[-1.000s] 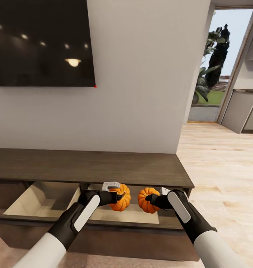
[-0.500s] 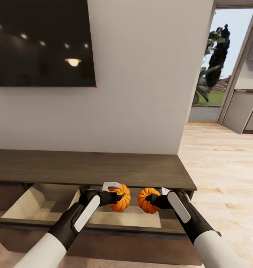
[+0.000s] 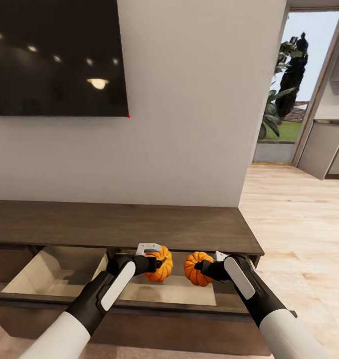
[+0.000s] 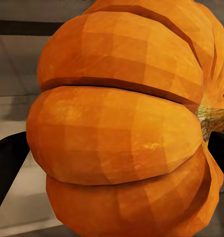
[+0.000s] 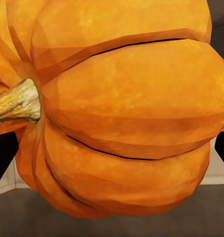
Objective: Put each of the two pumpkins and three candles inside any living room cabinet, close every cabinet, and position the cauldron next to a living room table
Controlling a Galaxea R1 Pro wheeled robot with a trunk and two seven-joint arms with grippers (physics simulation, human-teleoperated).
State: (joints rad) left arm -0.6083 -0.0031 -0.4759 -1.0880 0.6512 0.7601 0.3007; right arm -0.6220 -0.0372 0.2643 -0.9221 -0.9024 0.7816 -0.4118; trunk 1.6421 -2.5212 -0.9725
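Two ribbed orange pumpkins hang over the open drawer (image 3: 174, 291) of the long dark wood cabinet (image 3: 119, 224). My left gripper (image 3: 157, 263) is shut on the left pumpkin (image 3: 162, 264), which looms large in the left wrist view (image 4: 121, 128) between black fingers (image 4: 8, 163). My right gripper (image 3: 202, 269) is shut on the right pumpkin (image 3: 194, 268), seen close in the right wrist view (image 5: 126, 113) with its tan stem sideways. Both pumpkins are held above the pale beige drawer floor, close to each other. Candles, cauldron and table are out of view.
A black TV (image 3: 57, 57) hangs on the white wall above the cabinet. A second pulled-out drawer (image 3: 50, 274) lies left of the pumpkins. Light wood floor (image 3: 299, 234) runs right toward a glass door (image 3: 294, 85) and grey units (image 3: 324, 147).
Both pumpkins have shifted very slightly in the grippers' hold; between the earliest frame and the later ones the camera moved a little, shifting the cabinet in the picture.
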